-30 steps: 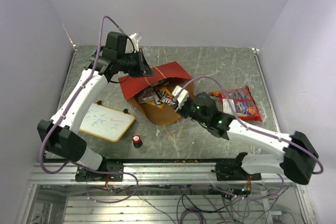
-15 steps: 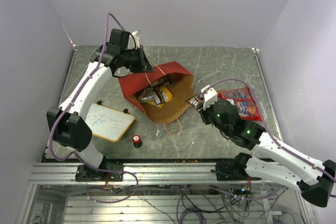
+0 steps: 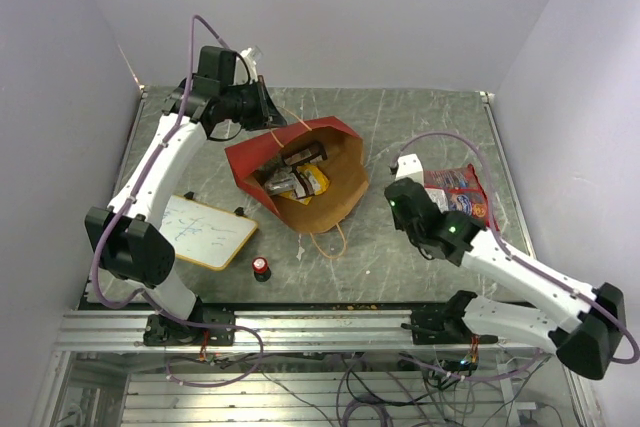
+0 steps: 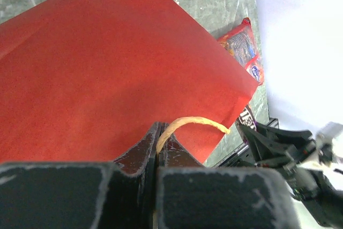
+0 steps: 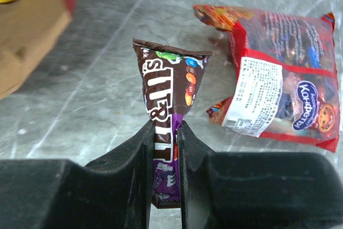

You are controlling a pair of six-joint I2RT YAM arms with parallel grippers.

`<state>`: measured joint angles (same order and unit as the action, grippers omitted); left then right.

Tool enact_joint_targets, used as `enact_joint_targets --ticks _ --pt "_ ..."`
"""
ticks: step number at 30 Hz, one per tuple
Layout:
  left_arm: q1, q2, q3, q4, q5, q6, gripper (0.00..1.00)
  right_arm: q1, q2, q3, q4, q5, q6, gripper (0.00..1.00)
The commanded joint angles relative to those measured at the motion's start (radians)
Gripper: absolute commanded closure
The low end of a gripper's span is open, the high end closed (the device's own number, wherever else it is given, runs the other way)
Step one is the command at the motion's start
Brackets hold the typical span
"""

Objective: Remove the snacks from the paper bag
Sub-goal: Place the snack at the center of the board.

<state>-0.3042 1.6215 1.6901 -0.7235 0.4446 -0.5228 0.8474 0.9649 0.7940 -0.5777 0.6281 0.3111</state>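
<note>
1. The paper bag (image 3: pixel 335 197) lies on its side in the middle of the table (image 3: pixel 430 117), red outside and brown inside, with its open mouth turned up toward the top camera.
2. Several snacks (image 3: pixel 292 179) are inside the bag, among them a yellow one and some dark ones.
3. One brown packet (image 5: pixel 170 92) is out of the bag. It is clamped between the two fingers of the right gripper (image 5: pixel 163 132) and stands upright over the table. Its lower end, between the fingers, looks purple.
4. The red chip bag (image 5: pixel 278 87) lies flat on the table just to the right of this packet, well apart from the paper bag.
5. The left gripper (image 4: pixel 159 143) is at the far left edge of the paper bag. Its fingers are pressed together on the thin string handle (image 4: pixel 190 123), which loops out between them.
6. A whiteboard (image 3: pixel 205 232) with a wood frame lies at the near left, and a small black knob (image 3: pixel 260 267) with a red top stands just beside it.
</note>
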Motion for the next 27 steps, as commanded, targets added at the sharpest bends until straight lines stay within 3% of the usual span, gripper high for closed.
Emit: enact_joint_targets --ticks 1,7,14,19,27 --pt "0.008 -0.020 0.024 -0.008 -0.016 0.014 0.93 -0.119 0.087 0.028 0.028 -0.020 0.034 0.79" --pt "0.009 -0.046 -0.012 0.020 0.001 -0.010 0.93 -0.327 0.204 -0.004 0.169 -0.222 -0.067 0.78" --pt "0.009 -0.064 -0.032 0.060 0.008 -0.040 0.93 -0.348 0.289 -0.104 0.295 -0.313 -0.060 0.79" --pt "0.008 -0.069 -0.045 0.072 0.008 -0.045 0.93 -0.392 0.341 -0.137 0.330 -0.299 -0.027 0.78" --pt "0.008 -0.057 -0.052 0.087 0.025 -0.051 0.93 -0.409 0.346 -0.138 0.320 -0.339 -0.007 0.66"
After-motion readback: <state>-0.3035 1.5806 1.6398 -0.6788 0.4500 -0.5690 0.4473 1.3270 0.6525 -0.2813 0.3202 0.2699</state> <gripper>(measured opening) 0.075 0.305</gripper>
